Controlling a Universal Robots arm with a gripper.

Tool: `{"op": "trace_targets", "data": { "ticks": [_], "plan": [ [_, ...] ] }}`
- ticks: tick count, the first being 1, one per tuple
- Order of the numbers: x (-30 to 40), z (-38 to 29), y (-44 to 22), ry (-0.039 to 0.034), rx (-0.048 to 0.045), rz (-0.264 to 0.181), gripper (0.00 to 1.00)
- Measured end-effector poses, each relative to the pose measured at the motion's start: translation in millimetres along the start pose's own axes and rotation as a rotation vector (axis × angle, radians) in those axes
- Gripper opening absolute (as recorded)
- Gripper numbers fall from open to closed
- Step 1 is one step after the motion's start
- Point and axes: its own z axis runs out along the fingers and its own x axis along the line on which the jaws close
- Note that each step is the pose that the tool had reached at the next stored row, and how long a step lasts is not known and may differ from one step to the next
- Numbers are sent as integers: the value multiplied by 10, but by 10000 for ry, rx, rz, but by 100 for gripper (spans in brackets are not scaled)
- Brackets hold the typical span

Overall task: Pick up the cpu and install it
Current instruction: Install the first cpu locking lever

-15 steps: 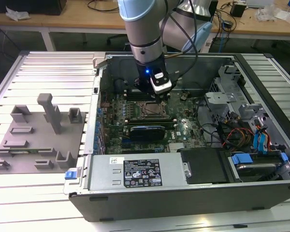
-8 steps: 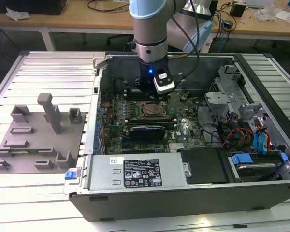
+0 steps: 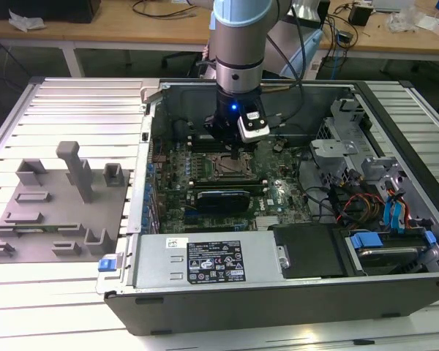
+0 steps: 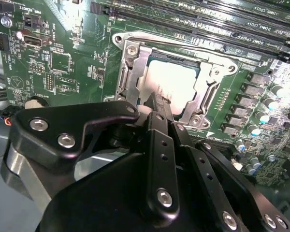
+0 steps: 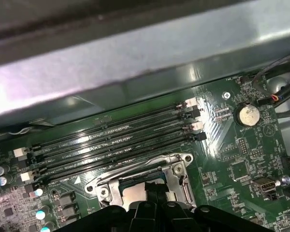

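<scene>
Hanging directly over the motherboard's socket, the end effector (image 4: 157, 104) has its fingertips drawn together and touching, or just above, the cpu (image 4: 176, 84), whose shiny silver top lies inside the metal socket frame (image 4: 130, 72) in the second wrist view. The fingers look closed on each other, not clamped around the chip's edges; whether they press on the lid I cannot tell. In the exterior view the arm stands upright in the open computer case (image 3: 395, 292), with the socket at roughly 6 o'clock from the end effector (image 3: 237, 155) and the grey plastic fixture (image 3: 55, 212) well apart at 9 o'clock on the tabletop (image 3: 73, 307). The memory slots (image 5: 116, 140) run just beside the frame in the first wrist view. By my reading the pick and carry are done and the chip sits in its seat; the frame's load plate appears open, so latching seems left.
</scene>
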Motion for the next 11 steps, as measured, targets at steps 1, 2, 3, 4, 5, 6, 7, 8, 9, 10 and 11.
{"op": "trace_targets", "data": {
  "ticks": [1, 2, 3, 4, 5, 6, 7, 8, 9, 10, 11],
  "plan": [
    [-1, -12, 0, 0, 1, 0, 11],
    [-1, -24, 0, 0, 1, 0, 11],
    [-2, -30, 0, 0, 1, 0, 11],
    [-2, -37, 0, 0, 0, 0, 11],
    [-2, -38, 1, -1, -1, 0, 11],
    [-2, -38, 1, -1, -1, 0, 11],
    [-2, -38, 1, -1, -2, 0, 11],
    [-2, -39, 0, 0, 0, 0, 11],
    [-2, -40, 0, 0, 1, 0, 11],
    [-2, -40, 0, 0, 1, 0, 11],
    [-2, -40, 0, 0, 0, -1, 11]
  ]
}}
